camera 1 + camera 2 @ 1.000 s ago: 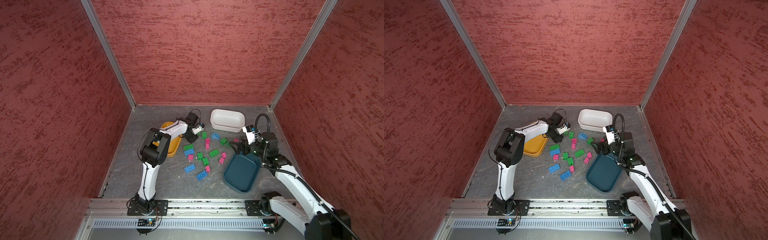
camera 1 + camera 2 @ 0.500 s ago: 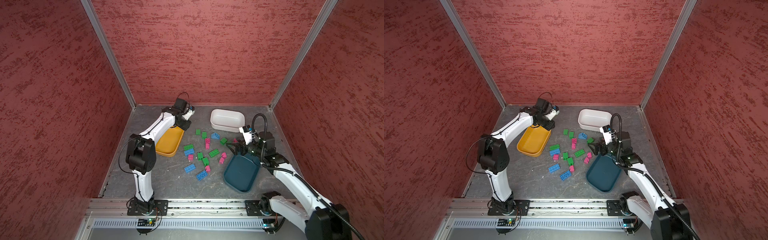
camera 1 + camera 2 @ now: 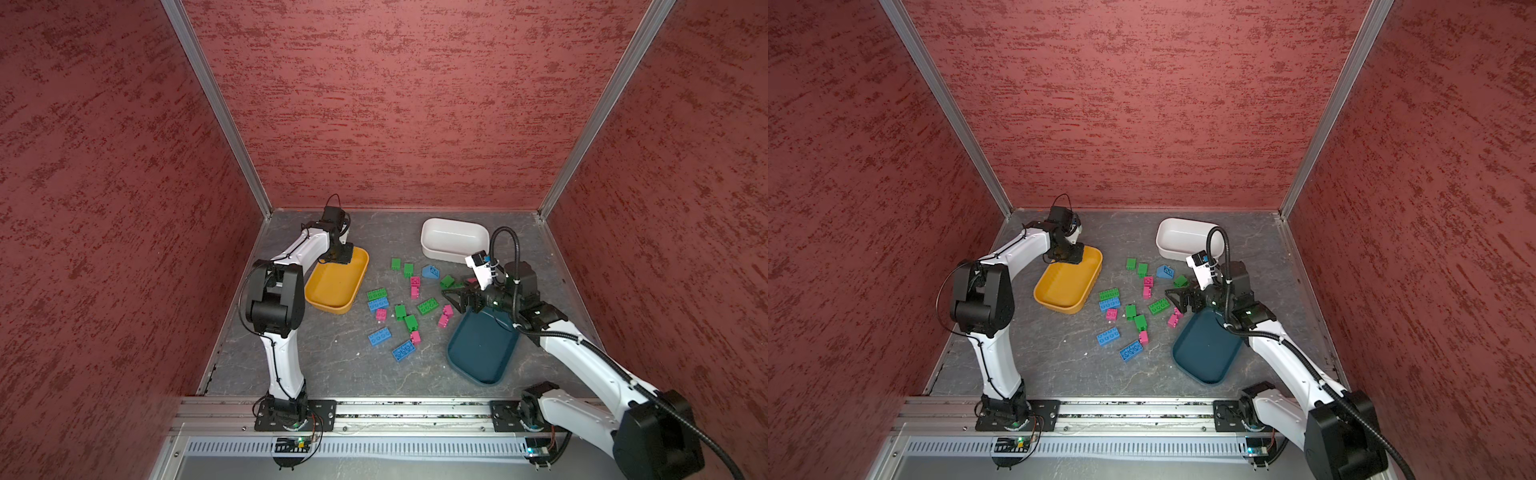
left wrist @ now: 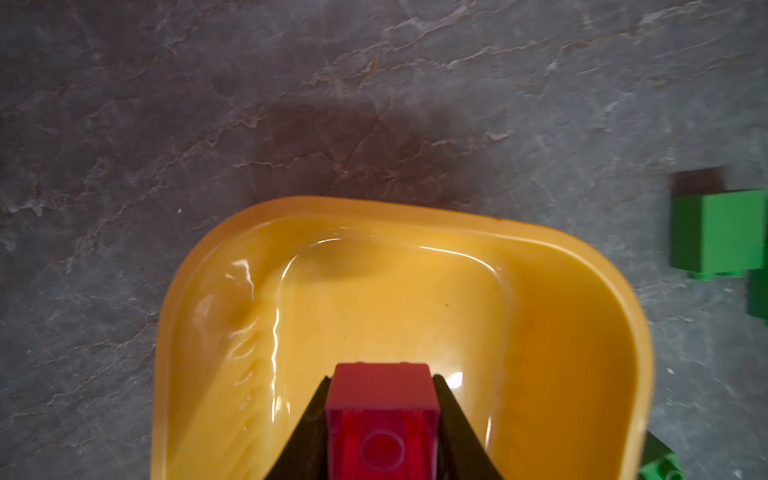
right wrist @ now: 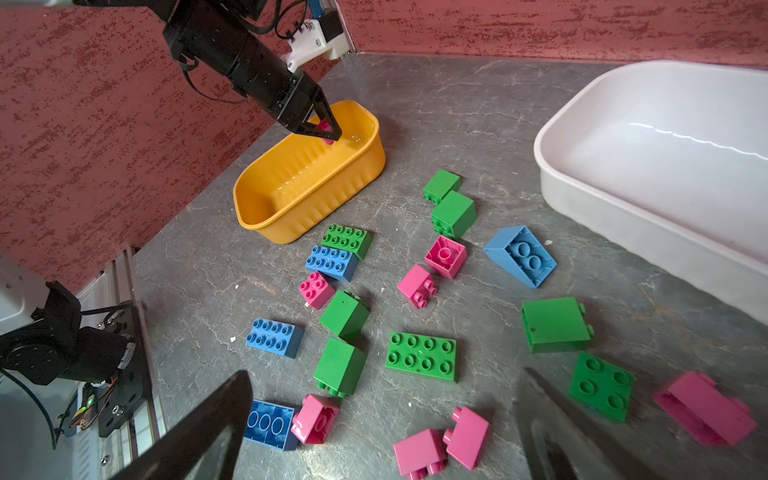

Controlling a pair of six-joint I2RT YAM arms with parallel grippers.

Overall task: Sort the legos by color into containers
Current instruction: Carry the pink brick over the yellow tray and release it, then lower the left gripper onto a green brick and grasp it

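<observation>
we see the left gripper [image 4: 381,384] pinched tight on a pink brick [image 4: 382,419], with the brick sticking out past the fingertips. it hangs over the far end of the yellow bin [image 3: 332,286], close to the back corner. the right gripper [image 3: 456,302] has its jaws spread wide and grips nothing. it sits well above the table [image 3: 332,365] at the far end of the teal bin [image 3: 482,353], with pink and green bricks just beside it. the loose bricks [image 3: 427,306], green, pink and blue, lie scattered on the table between the three bins. the white bin [image 3: 453,237] sits at the back.
</observation>
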